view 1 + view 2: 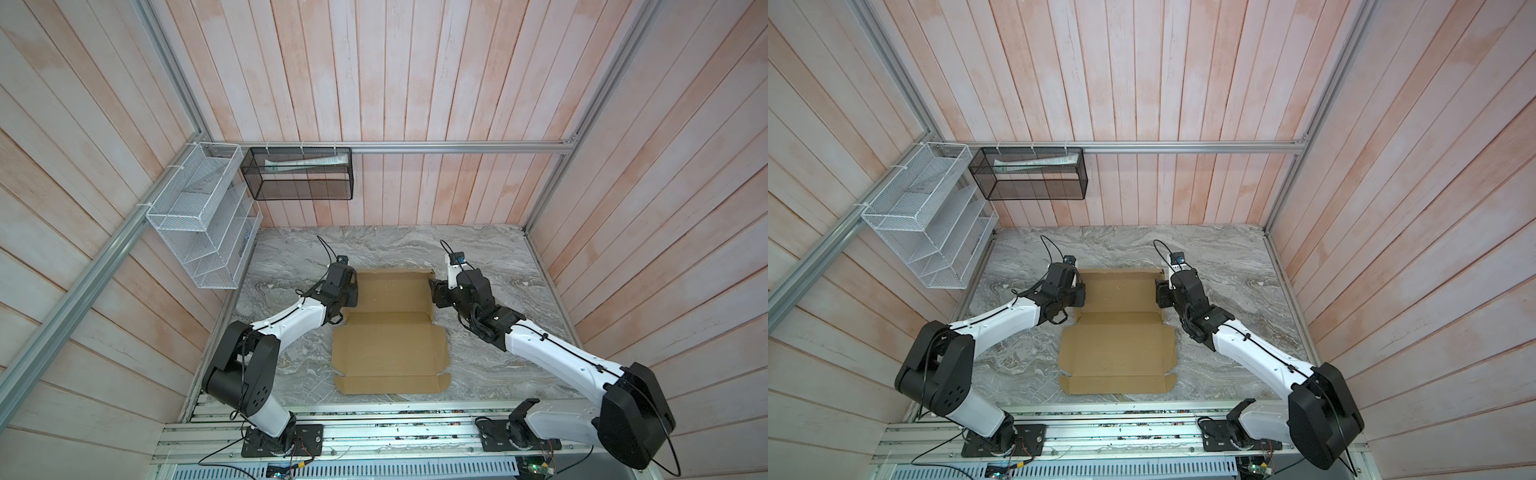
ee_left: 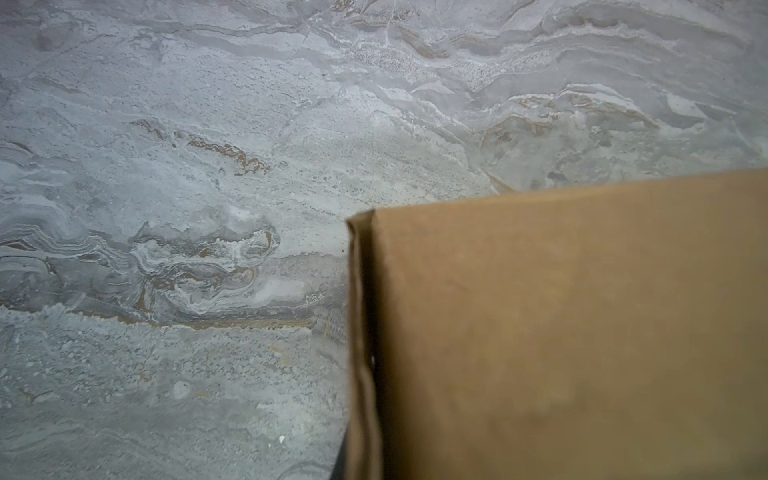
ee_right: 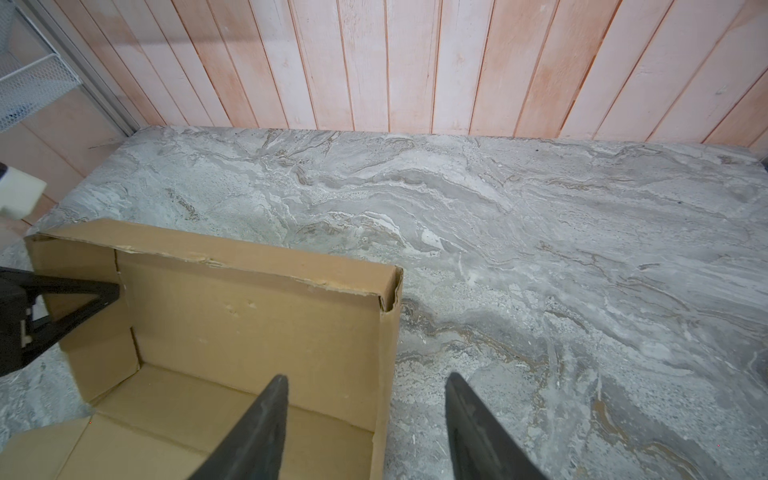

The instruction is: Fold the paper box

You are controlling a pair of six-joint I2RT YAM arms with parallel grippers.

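Overhead pair; wrists close, seemingly downward.

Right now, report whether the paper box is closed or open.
Open. The paper box has its far half's walls raised into a tray, but the lid panel lies flat on the table, unfolded.

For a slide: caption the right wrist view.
Open right gripper straddles a wall of the half-folded cardboard box on the marble table; left gripper pinches the opposite wall.
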